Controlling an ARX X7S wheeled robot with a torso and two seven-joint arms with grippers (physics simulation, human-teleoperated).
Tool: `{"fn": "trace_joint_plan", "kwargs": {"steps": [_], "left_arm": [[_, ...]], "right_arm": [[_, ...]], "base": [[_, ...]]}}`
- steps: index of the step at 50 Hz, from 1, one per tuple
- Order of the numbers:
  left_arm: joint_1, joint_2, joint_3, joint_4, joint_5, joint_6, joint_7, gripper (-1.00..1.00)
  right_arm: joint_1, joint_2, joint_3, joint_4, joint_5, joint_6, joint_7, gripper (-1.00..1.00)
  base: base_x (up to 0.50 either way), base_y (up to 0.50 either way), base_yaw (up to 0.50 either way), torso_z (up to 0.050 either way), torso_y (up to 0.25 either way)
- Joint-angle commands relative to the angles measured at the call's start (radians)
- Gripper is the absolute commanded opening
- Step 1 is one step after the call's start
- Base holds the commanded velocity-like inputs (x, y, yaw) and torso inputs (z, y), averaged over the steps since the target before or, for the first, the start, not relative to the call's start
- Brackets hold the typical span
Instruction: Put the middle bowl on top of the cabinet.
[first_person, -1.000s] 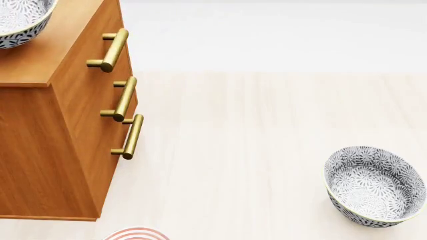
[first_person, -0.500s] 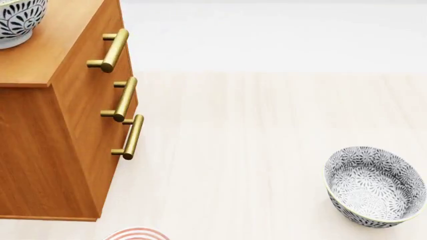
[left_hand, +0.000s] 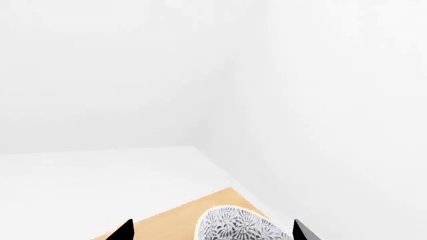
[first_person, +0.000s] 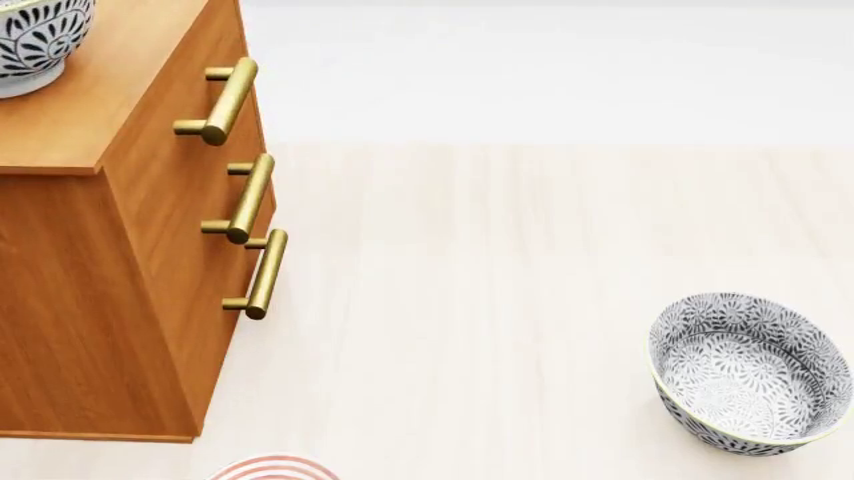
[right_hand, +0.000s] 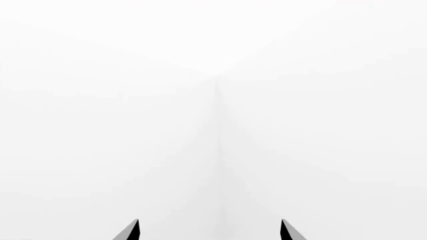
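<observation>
The middle bowl (first_person: 34, 40) is seen in the head view on the cabinet (first_person: 107, 250), resting on its lighter top near the far left corner; the bowl is cut off by the frame edge, so only part of its wall and foot are visible. Neither arm is caught in the head view.

In the left wrist view the left claw (left_hand: 212, 231) is shown only as two dark fingertips (left_hand: 125, 231) at the frame edge, spread wide apart. The bowl (left_hand: 240, 226) is seen between and just beyond them, with no finger touching it as far as can be made out; its lower part is cropped. A strip of the wooden cabinet top (left_hand: 177, 220) is visible under it, white walls behind.

The right claw (right_hand: 209, 231) is likewise reduced to two tips, well apart, with nothing between them; only blank white wall is faced.

A second bowl (first_person: 747, 372) is seen on the pale floor, far from the cabinet, slightly clipped at the right edge. A red-striped plate (first_person: 274, 468) is barely visible at the bottom edge, mostly cut off. Three brass handles (first_person: 230, 100) are seen down the cabinet front.
</observation>
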Motion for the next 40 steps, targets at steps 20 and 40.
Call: {"fn": "trace_joint_plan", "kwargs": {"steps": [20, 40], "left_arm": [[0.103, -0.201, 0.051, 0.563, 0.404, 0.149, 0.063, 1.00], [0.345, -0.255, 0.116, 0.724, 0.716, 0.328, 0.044, 1.00]], "right_arm": [[-0.003, 0.010, -0.016, -0.014, -0.020, 0.013, 0.000, 1.00], [-0.039, 0.010, -0.020, -0.036, -0.025, -0.021, -0.004, 1.00]], "base": [[0.00, 0.00, 0.00, 0.000, 0.000], [0.00, 0.00, 0.00, 0.000, 0.000]]}}
